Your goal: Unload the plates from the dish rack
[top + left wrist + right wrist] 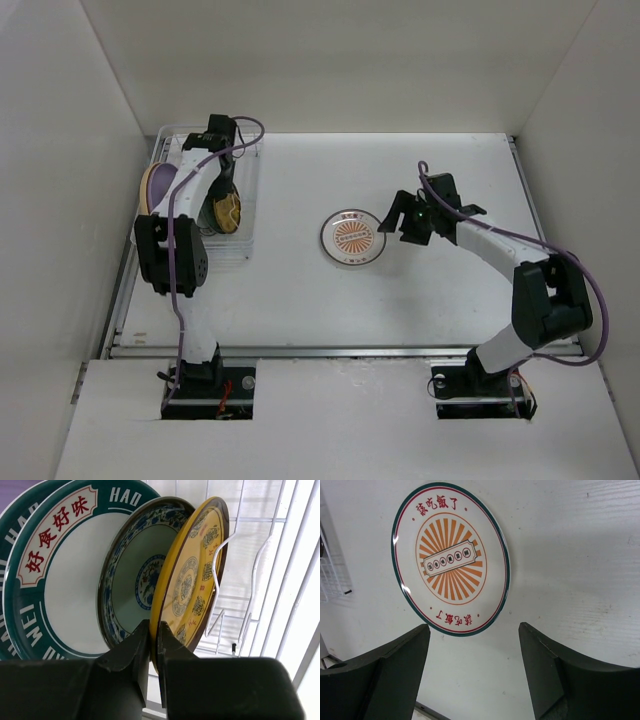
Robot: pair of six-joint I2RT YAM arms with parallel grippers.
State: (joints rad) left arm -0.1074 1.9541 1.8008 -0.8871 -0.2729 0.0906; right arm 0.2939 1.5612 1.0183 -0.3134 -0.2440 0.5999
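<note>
The dish rack (248, 252) stands at the far left of the table. In the left wrist view several plates stand upright in the rack's wires (260, 555): a white plate with a teal lettered rim (65, 580), a blue-patterned plate (131, 580) and a small mustard-yellow plate (192, 575). My left gripper (154, 630) is shut on the yellow plate's lower rim; from above it (222, 188) is over the rack by the yellow plate (228, 210). A tan and purple plate (155, 185) stands at the rack's left. The orange sunburst plate (353, 237) lies flat mid-table. My right gripper (392, 222) is open and empty beside it; the right wrist view shows the gripper (474, 645) just short of the plate (451, 560).
White walls enclose the table on the left, back and right. A metal rail (340, 350) runs along the table's near edge. The rack's corner (330, 575) shows at the left edge of the right wrist view.
</note>
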